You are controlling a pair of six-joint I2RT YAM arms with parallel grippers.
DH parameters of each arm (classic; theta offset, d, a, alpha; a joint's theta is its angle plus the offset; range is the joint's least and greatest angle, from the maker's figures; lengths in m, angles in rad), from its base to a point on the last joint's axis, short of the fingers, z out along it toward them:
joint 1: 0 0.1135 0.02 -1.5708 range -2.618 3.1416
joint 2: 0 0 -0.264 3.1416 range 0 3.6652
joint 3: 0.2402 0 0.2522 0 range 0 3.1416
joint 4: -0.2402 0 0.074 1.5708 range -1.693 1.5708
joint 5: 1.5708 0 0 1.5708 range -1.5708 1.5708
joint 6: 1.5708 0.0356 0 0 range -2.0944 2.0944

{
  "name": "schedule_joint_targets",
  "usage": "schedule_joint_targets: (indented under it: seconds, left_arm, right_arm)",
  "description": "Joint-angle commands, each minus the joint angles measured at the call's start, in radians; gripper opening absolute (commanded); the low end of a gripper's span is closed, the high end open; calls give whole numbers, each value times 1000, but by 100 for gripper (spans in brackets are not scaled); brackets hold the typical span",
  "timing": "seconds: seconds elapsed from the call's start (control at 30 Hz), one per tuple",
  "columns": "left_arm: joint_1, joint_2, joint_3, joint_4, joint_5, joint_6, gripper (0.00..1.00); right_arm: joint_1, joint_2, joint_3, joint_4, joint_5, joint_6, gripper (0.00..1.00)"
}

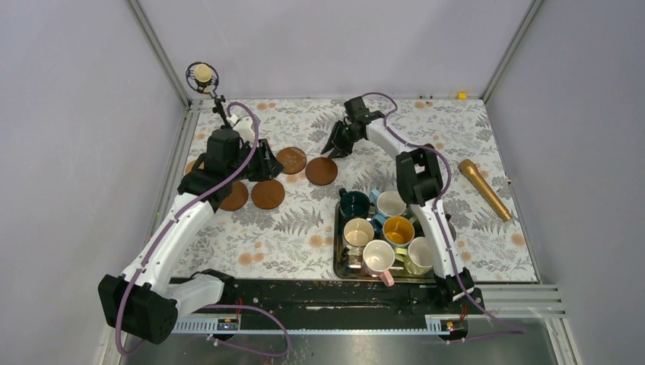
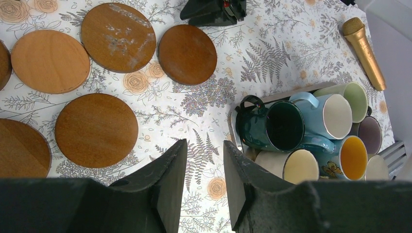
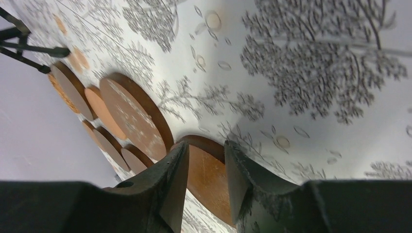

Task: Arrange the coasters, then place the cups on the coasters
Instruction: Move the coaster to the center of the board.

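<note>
Several brown coasters lie flat on the floral cloth at the left-middle: one, one, one, one. The left wrist view shows them too, such as a scuffed coaster and another. My left gripper hovers open over bare cloth, holding nothing. My right gripper is open just above the rightmost coaster, not gripping it. Several cups stand packed on the steel tray: dark green, light blue, yellow, beige.
A gold microphone lies on the cloth to the right of the tray. A small stand with a ring mount rises at the back left corner. Grey walls and metal posts close off the table's sides and back.
</note>
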Motion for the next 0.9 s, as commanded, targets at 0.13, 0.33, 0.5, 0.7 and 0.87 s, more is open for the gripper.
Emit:
schedule_joint_targets:
  seconds: [0.13,0.33,0.5,0.7,0.87]
  left_arm:
    - [6,-27,-2,35,-18,3,35]
    - [6,-24,-5,35,-26,4,36]
    - [5,-20,-6,36,-27,5,36]
    - [6,-22,-6,36,-32,4,36]
    - [6,-24,-8,36,-30,1,36]
  right_arm:
    - [5,-188,-222,7,-3,-81,41]
    - [13,-257,-339,61,-23,-68,40]
    - [28,-281,-395,101,-52,-48,40]
    - [51,-294,-431,139,-81,-19,40]
    - [69,-306,-448,155,-76,-13,40]
